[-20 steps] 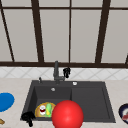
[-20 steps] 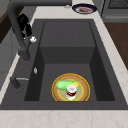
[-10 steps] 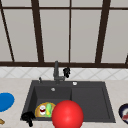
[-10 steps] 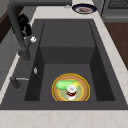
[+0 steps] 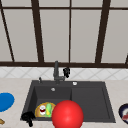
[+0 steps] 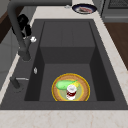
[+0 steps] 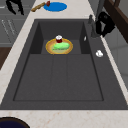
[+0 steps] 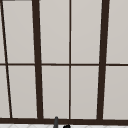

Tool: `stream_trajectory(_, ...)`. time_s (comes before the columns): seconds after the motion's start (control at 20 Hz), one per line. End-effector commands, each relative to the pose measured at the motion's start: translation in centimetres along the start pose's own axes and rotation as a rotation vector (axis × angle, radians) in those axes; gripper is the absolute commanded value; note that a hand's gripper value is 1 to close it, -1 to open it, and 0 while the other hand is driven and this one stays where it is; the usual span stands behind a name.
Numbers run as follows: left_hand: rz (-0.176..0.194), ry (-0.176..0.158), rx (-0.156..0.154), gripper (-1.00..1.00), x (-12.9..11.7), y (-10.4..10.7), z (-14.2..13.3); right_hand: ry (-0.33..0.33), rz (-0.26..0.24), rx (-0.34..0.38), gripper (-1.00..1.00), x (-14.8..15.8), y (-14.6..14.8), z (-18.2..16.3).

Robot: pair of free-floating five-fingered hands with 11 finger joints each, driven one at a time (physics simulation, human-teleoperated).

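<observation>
Two black hands hang apart: the left hand (image 5: 28, 117) floats at the sink's (image 5: 90, 100) near-left corner, fingers drooping loosely, just beside the yellow plate (image 5: 38, 111) in the basin carrying a green cucumber (image 5: 49, 109) and a small red jar (image 5: 42, 109). Farther back, the right hand (image 5: 66, 71) hovers beside the faucet (image 5: 56, 71), fingers hanging relaxed, holding nothing.

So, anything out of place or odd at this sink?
One oddity: a big red ball floats before the camera in the front view, hiding part of the basin. Otherwise the plate lies flat in the basin, with a green item and a small jar on it.
</observation>
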Motion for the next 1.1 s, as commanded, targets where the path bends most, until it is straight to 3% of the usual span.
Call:
stream_trajectory(0.0,0.000,0.000,0.000,0.00,0.0,0.0,0.0,0.003,0.008,0.001,1.00,2.2,-2.2,-1.2)
stream_trajectory(0.45,0.000,0.000,0.000,0.00,0.0,0.0,0.0,0.044,-0.014,0.007,1.00,2.2,-1.6,-1.2)
stream_trajectory(0.5,0.000,0.000,0.000,0.00,0.0,0.0,0.0,0.071,-0.047,0.031,1.00,1.5,-0.9,-1.0)
stream_trajectory(0.55,0.000,0.000,0.000,0.00,0.0,0.0,0.0,0.052,-0.041,0.088,1.00,1.2,-1.1,-0.3)
stream_trajectory(0.6,0.000,0.000,0.000,0.00,0.0,0.0,0.0,0.026,-0.012,-0.006,1.00,0.2,0.0,0.0)
stream_trajectory(0.65,0.000,0.000,0.000,0.00,0.0,0.0,0.0,0.021,-0.017,-0.027,-1.00,0.1,0.2,0.0)
stream_trajectory(0.95,0.000,0.000,0.000,0.00,0.0,0.0,0.0,-0.018,-0.009,-0.024,-1.00,-1.3,-0.9,1.3)
stream_trajectory(1.05,0.000,0.000,0.000,0.00,0.0,0.0,0.0,-0.014,-0.028,0.000,-1.00,-1.6,-1.1,1.7)
